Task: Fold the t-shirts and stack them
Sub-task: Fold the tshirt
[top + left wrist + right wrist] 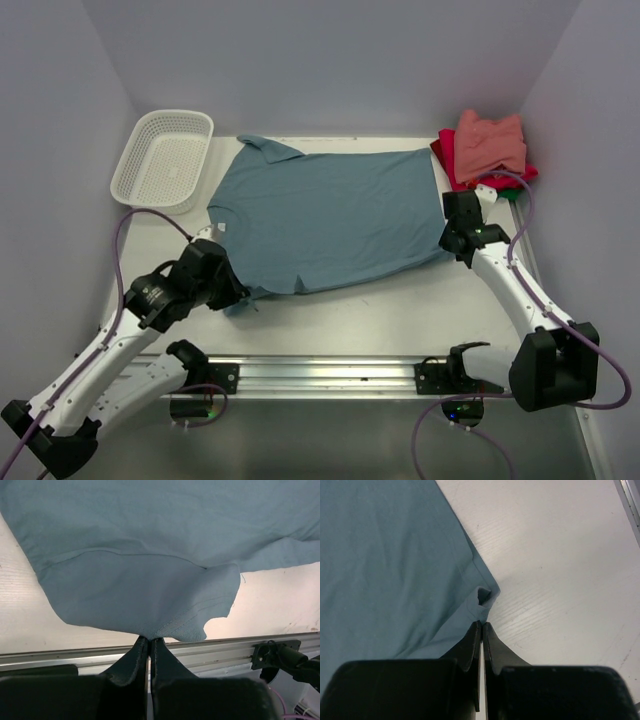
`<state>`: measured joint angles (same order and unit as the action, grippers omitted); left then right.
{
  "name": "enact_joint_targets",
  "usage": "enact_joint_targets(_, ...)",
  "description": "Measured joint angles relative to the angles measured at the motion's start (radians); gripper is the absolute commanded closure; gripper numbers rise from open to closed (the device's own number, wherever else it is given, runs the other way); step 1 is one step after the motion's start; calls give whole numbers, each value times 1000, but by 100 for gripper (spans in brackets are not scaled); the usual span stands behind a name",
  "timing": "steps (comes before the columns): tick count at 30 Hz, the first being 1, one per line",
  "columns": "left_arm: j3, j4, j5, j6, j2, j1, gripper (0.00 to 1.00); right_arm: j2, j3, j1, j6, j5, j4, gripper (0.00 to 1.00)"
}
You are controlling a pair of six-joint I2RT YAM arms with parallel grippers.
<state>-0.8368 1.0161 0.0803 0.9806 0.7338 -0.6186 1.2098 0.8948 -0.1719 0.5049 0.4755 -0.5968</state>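
- white bench (400,310) — teal t-shirt (330,215) spread out across the middle
- mesh basket (163,160), far-left corner
- folded t-shirts (487,150) stacked far-right corner — salmon on top

Both reaching forward and low, left tool (149,641) clamped shut, right tool (482,626) clamped shut.

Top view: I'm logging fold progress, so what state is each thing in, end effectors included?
teal t-shirt: unfolded, spread out, its near edge lifted off the table.
salmon-pink t-shirt: folded, on top of the far-right stack.
red t-shirt: folded, under the salmon-pink one.
basket: upright, far left.
left end effector: shut on the teal t-shirt's sleeve.
right end effector: shut on its hem corner.
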Motion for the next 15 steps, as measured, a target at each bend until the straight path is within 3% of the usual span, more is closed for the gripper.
enact_joint_targets(7, -62, -17, 104, -69, 121, -5, 100, 23, 0, 0, 1, 0, 12, 100)
enact_joint_targets(15, -125, -150, 249, -319, 385, 52, 100, 175, 30, 0, 2, 4, 45, 100)
